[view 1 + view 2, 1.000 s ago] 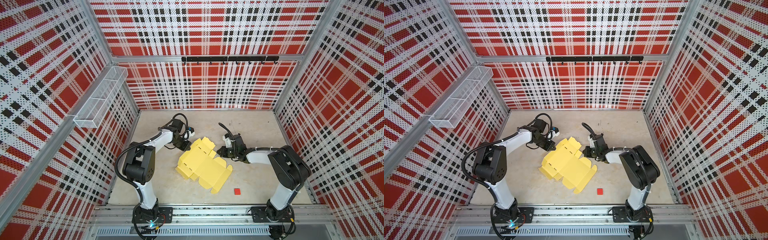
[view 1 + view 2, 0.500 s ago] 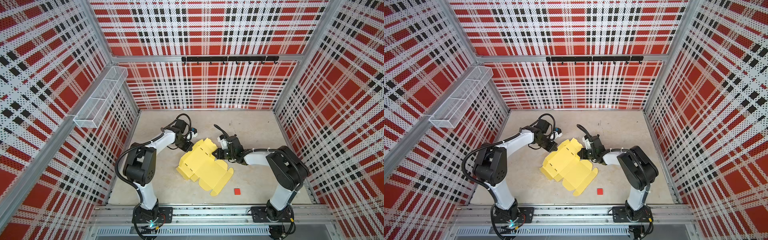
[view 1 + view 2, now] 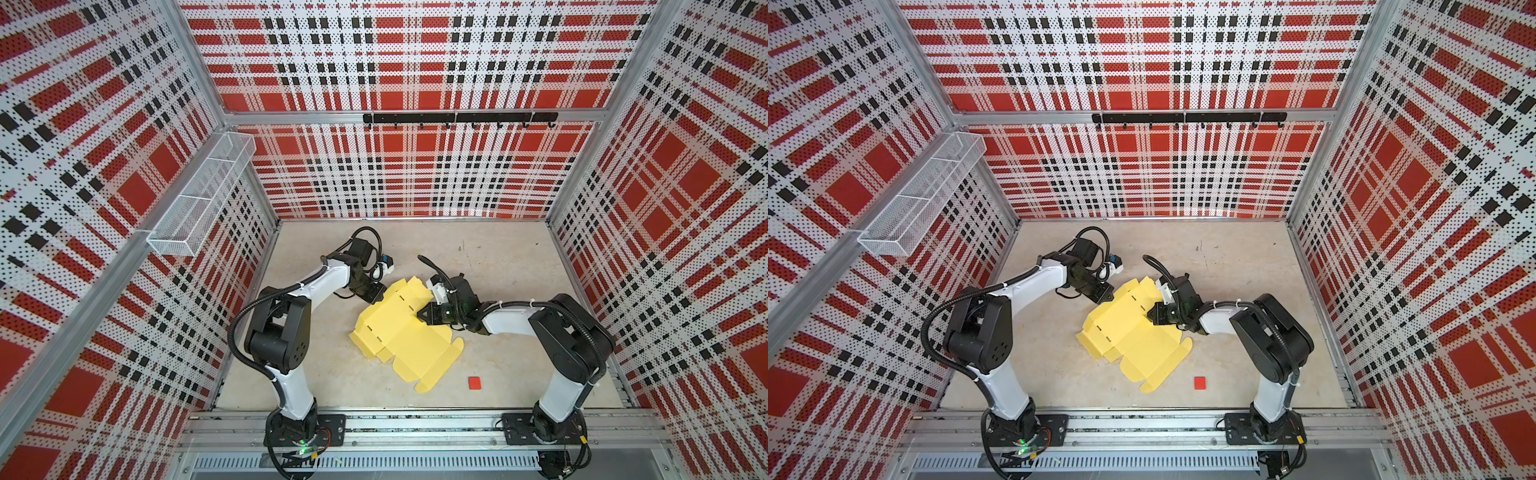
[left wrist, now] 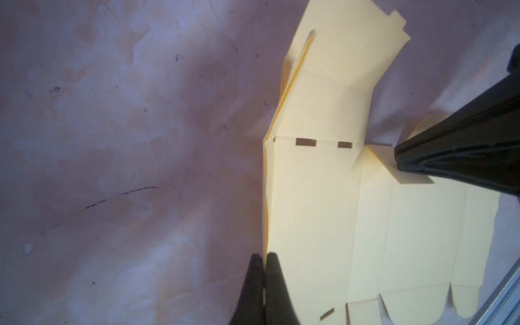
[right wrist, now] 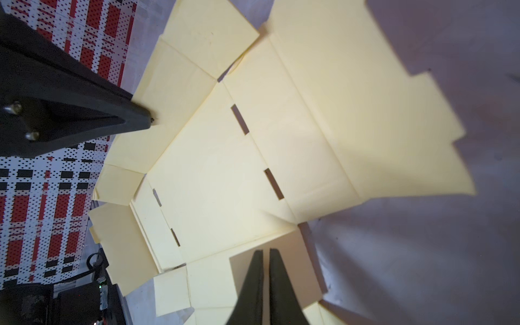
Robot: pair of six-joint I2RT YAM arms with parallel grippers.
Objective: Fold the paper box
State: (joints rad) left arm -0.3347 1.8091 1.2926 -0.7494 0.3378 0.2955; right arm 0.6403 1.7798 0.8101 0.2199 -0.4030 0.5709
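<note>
The paper box (image 3: 399,332) (image 3: 1129,332) is a pale yellow die-cut sheet, mostly unfolded on the table, with slits and rounded flaps. My left gripper (image 3: 379,296) (image 4: 264,254) is shut, its tips on the sheet's raised far-left edge (image 4: 266,197). My right gripper (image 3: 420,314) (image 5: 264,251) is shut too, and its tips rest over a shaded flap (image 5: 292,253) on the sheet's right side. The sheet's thin edge shows between the left gripper's fingers. Each wrist view also shows the other gripper at the sheet's rim: left gripper (image 5: 135,121), right gripper (image 4: 422,160).
A small red square (image 3: 474,382) (image 3: 1200,382) lies on the table near the front, right of the sheet. A wire basket (image 3: 199,208) hangs on the left wall and a black hook rail (image 3: 457,118) on the back wall. Plaid walls enclose the table.
Both shut grippers have closed in on the sheet: the left moved right to its edge, the right moved left and toward the front onto a flap.
</note>
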